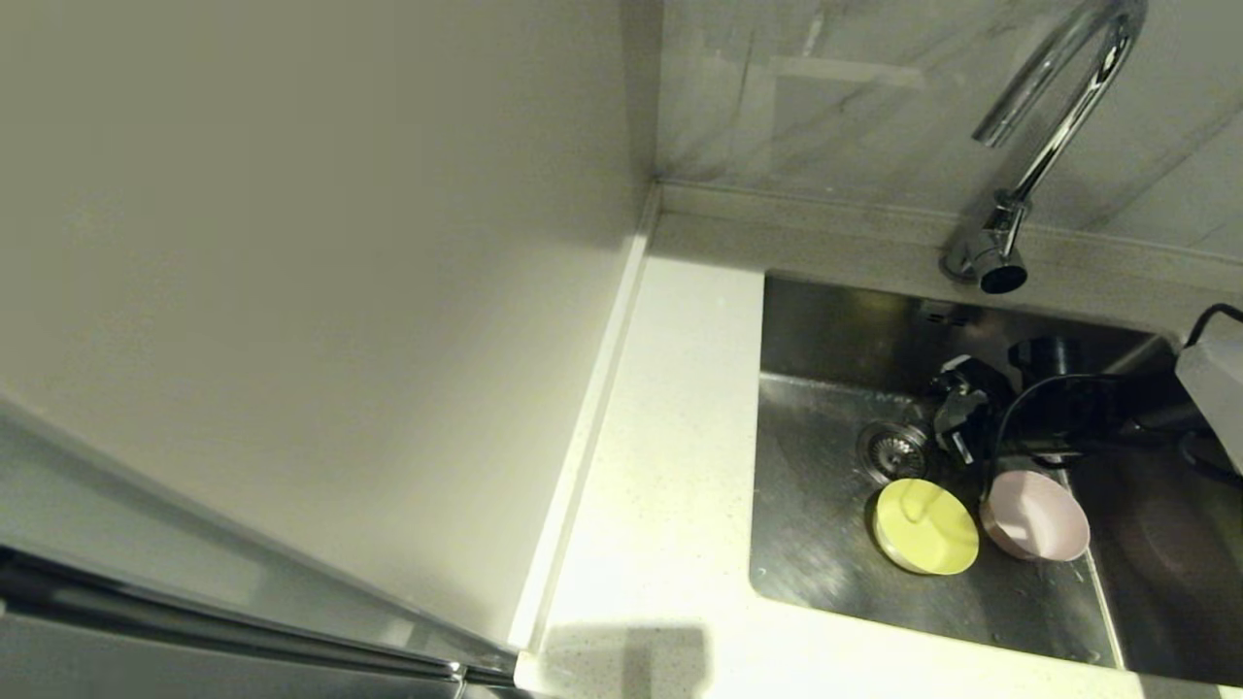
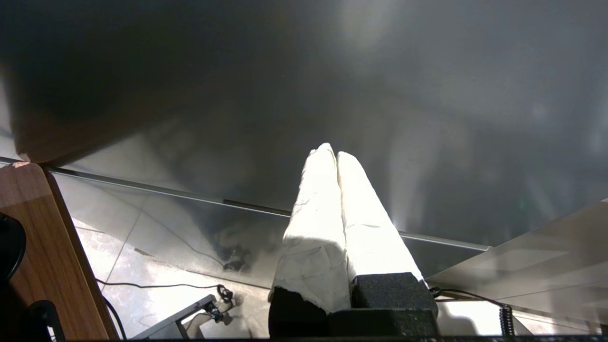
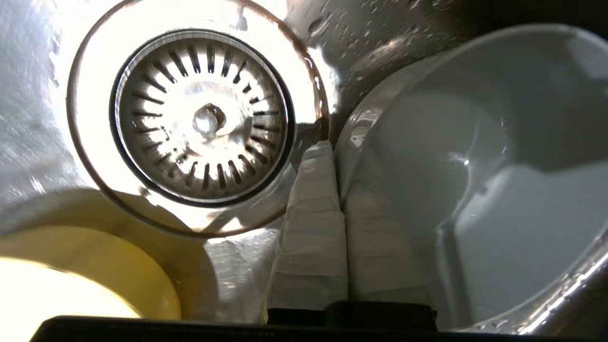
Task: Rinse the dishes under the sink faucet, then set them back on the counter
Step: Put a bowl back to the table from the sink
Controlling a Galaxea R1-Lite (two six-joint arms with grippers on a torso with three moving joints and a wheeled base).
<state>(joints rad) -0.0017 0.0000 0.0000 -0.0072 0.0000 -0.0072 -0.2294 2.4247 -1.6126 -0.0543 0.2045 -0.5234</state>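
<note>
My right gripper is down in the sink beside the round drain. In the right wrist view this gripper is shut on the rim of the pale blue bowl, one finger inside and one outside. The arm hides that bowl in the head view. The yellow bowl and the pink bowl lie on the sink floor nearer the front. The chrome faucet arches above the back rim. My left gripper is parked off the counter, shut on nothing.
The white speckled counter runs along the sink's left side, edged by a raised strip. A plain white wall panel rises beyond it. Grey marbled tiles stand behind. A black cable loops over my right wrist.
</note>
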